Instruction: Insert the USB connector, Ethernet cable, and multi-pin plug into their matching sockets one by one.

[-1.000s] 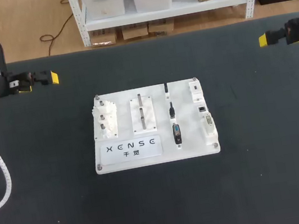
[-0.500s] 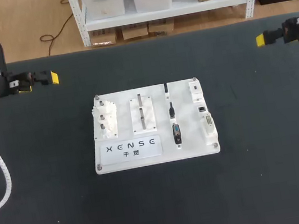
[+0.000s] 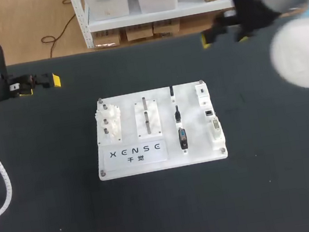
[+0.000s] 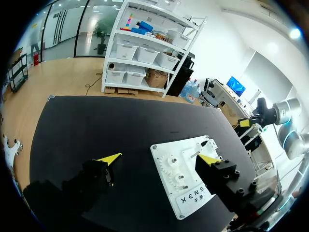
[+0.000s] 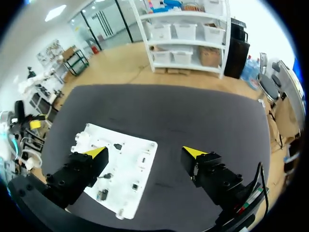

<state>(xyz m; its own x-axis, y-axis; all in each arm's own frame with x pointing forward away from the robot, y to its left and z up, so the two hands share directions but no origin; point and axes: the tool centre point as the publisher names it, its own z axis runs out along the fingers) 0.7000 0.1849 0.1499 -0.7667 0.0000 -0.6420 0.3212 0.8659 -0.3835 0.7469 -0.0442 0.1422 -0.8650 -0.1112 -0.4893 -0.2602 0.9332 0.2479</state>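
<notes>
Three connectors are laid in a row on white board (image 3: 157, 130) at mid-table (image 3: 52, 214): plug (image 3: 183, 138) nearest, Ethernet cable (image 3: 176, 113) behind it, USB connector (image 3: 171, 92) farthest. Sockets (image 3: 211, 120) are set along board's right edge, just beside connectors but apart from them. Left gripper (image 4: 159, 158) is held at far left of table, well apart from board, fingers spread wide, released. Right gripper (image 5: 145, 152) is held over table's far edge, beyond board's right corner, fingers likewise spread, grasping nothing.
</notes>
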